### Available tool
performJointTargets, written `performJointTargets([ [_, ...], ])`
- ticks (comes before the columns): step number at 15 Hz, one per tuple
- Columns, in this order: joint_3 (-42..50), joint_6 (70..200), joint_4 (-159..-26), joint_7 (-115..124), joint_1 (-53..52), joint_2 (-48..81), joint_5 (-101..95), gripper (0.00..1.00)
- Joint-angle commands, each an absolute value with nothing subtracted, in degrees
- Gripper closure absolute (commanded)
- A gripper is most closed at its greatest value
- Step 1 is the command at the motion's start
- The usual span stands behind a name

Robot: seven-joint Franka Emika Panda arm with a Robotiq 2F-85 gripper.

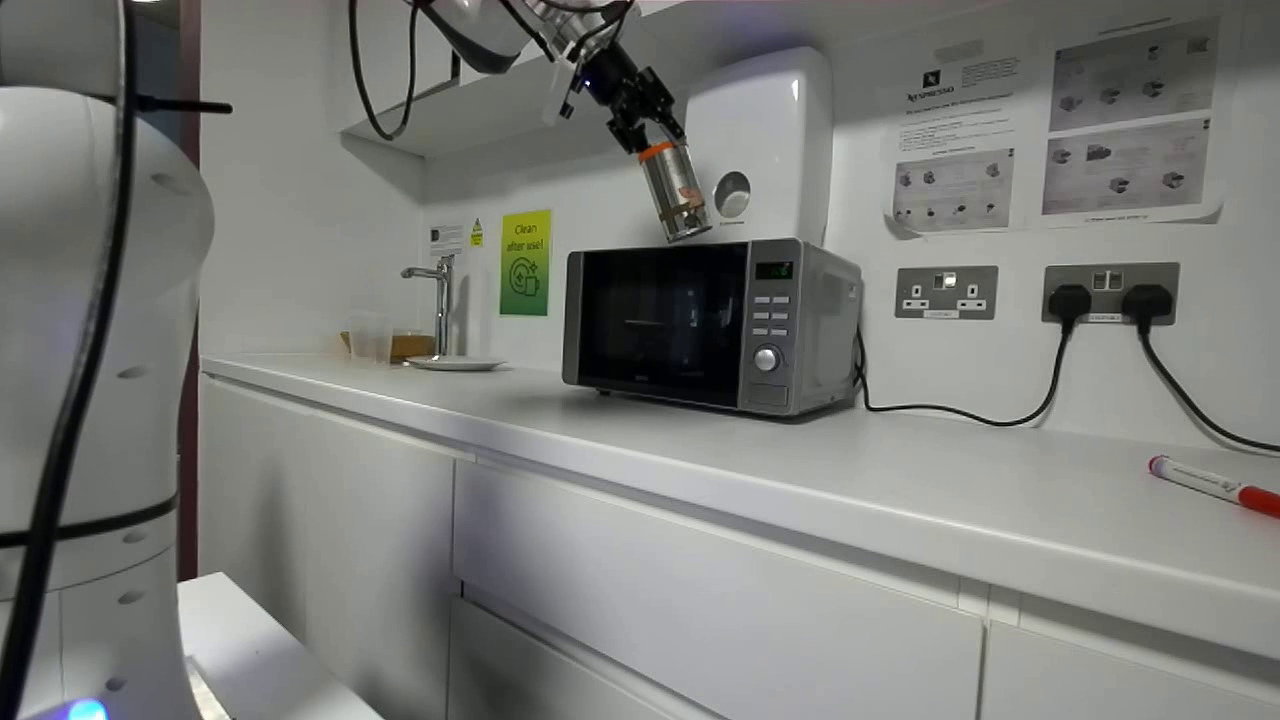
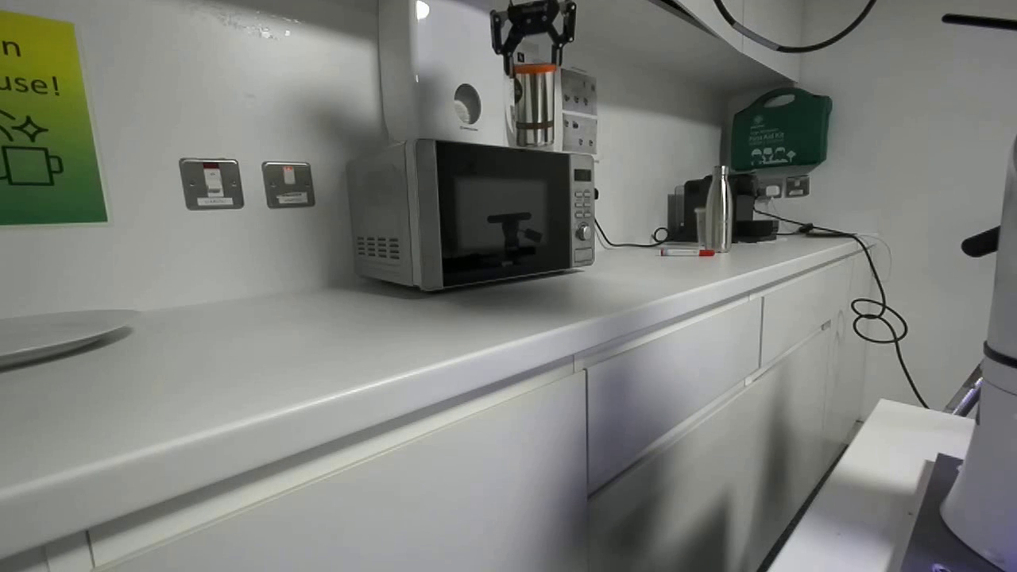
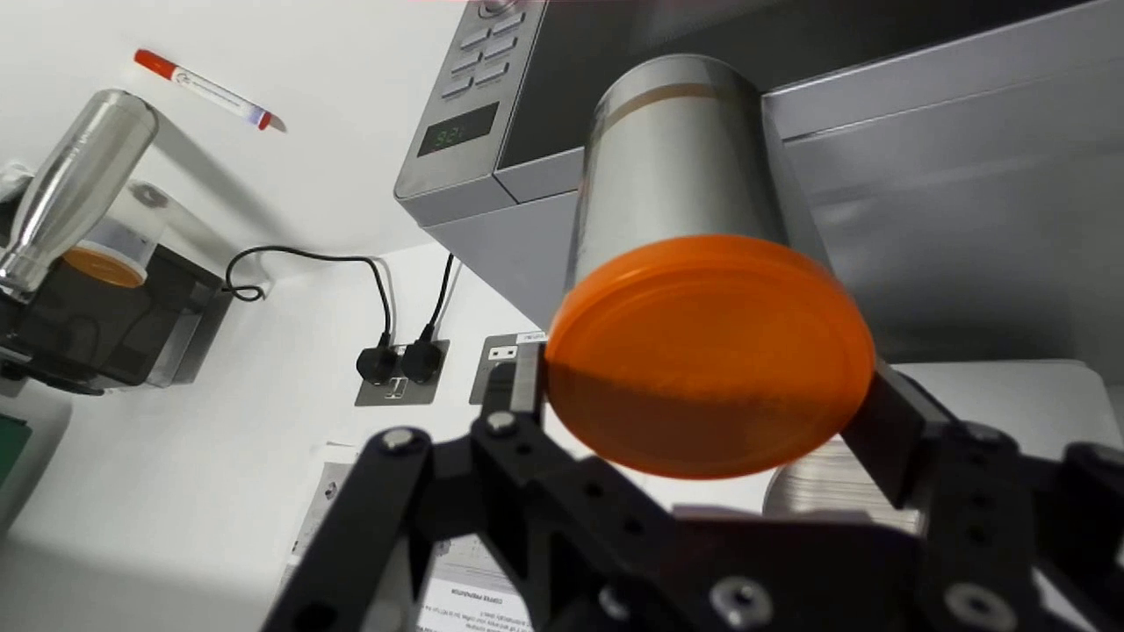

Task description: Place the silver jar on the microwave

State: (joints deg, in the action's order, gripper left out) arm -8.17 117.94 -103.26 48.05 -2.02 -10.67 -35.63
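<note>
Above the microwave point(image 1: 660, 325), as an exterior view shows it, hangs the silver jar point(image 1: 676, 195), tilted, its lower end near the microwave's top; whether they touch cannot be told from there. Its metal wall looks stiff and smooth, so I expect it to bear a firm squeeze but slip or swivel under a slack one; its weight is a guess, probably light if empty.

In an exterior view, the jar hangs directly below the gripper point(image 2: 533, 67) and looks nearly upright from that angle.

In the wrist view, the fingers point(image 3: 904, 426) are clamped on either side of the jar at its orange lid point(image 3: 711, 369), the body reaching beyond them toward the microwave. That end seems the right hold, since it leaves the base free for setting down.
</note>
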Motion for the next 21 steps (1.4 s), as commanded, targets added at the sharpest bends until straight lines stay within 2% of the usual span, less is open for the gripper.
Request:
performJointTargets([
  [1,-8.42,119.76,-102.28,50.26,-1.5,-8.82,-36.74,0.4],
  [21,-7.36,120.07,-97.4,65.83,-1.43,-3.6,-45.91,0.4],
])
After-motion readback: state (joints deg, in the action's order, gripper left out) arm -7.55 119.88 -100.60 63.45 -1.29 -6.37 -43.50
